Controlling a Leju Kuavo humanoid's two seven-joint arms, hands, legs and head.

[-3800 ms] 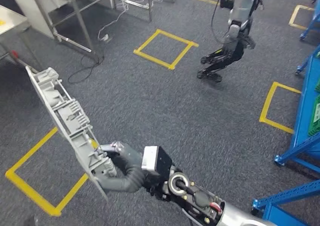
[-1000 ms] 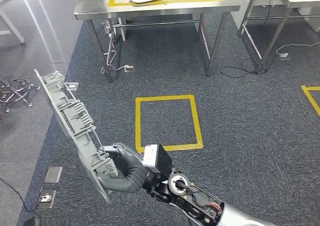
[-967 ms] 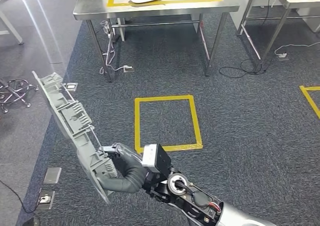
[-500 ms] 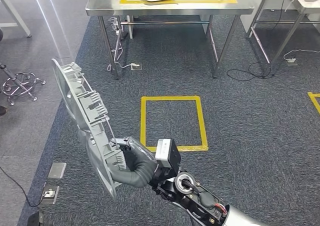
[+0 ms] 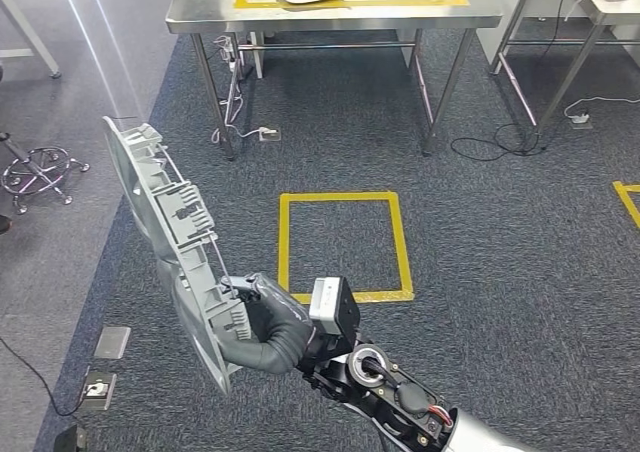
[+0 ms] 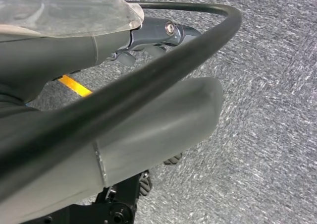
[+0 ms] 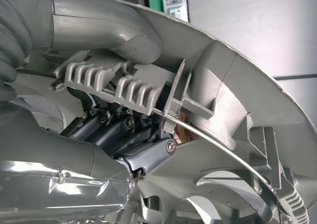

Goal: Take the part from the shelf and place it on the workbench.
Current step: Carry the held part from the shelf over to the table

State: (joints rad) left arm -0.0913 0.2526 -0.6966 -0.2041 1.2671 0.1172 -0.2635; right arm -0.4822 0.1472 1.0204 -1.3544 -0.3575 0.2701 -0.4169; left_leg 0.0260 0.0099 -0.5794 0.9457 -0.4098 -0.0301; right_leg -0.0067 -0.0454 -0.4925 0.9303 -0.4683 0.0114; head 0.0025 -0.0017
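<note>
Dark fingers (image 7: pixel 112 127) of the right hand (image 5: pixel 264 322) are wrapped around the lower end of the grey ribbed part (image 5: pixel 170 232), held tilted in the air over the carpet. The left hand's fingers cannot be judged. The part is off the shelf — what remains is reaching the steel surface (image 5: pixel 211 12) well ahead, beyond the yellow floor square (image 5: pixel 345 244), and setting it down.

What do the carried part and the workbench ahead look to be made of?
Part: probably moulded plastic, matte grey, judging by its thin ribs and clip tabs.
Workbench: likely stainless steel, brushed and reflective, on thin metal legs.
The right hand grips the part.
</note>
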